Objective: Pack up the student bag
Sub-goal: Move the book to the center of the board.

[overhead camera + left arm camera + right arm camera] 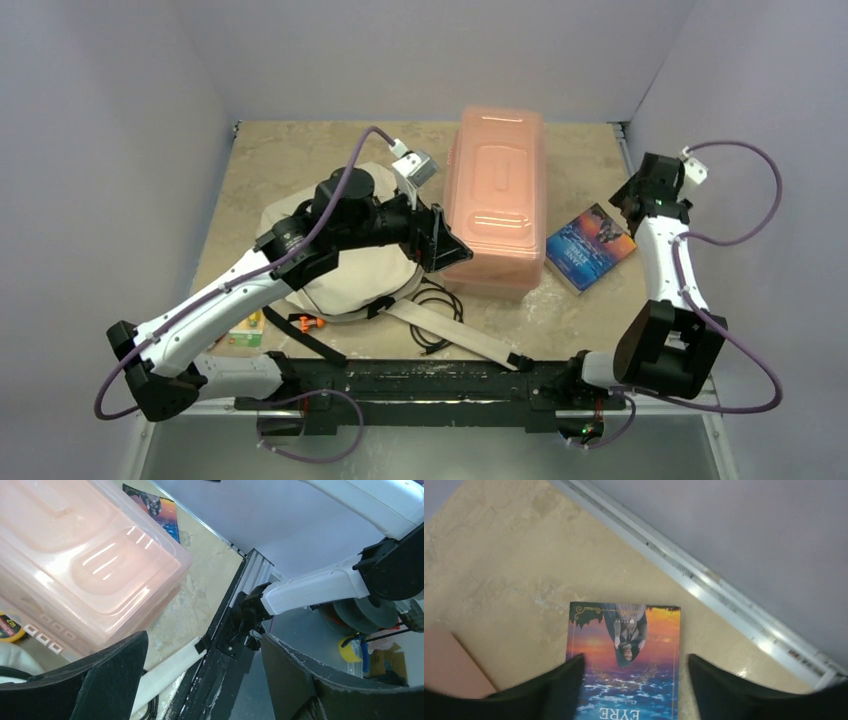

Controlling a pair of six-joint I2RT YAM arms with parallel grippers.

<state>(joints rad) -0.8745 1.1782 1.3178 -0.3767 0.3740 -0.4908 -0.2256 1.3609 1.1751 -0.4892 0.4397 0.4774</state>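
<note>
My left end effector (440, 240) has its jaws spread wide with nothing between them. In the left wrist view its two dark fingers (107, 680) frame bare table (290, 150) and the arms' mounting rail. The student bag (355, 275) lies flat on the table under and behind this end effector, partly covered by the left arm. Its cream strap (450, 335) runs out below the end effector toward the rail, and a black cable (437, 300) is coiled beside the strap. The translucent pink box (495, 200) sits just ahead of the end effector. I cannot tell whether the fingers touch the box's near corner. A yellow tape measure (10, 627) shows at the box's edge in the wrist view.

My right end effector (636, 690) is also open and holds nothing. It hangs over a paperback book (624, 655), which lies flat on the table directly under the gap between the fingers. The pink box is just beyond the book from this end effector, and the bag is well apart on the box's far side.
</note>
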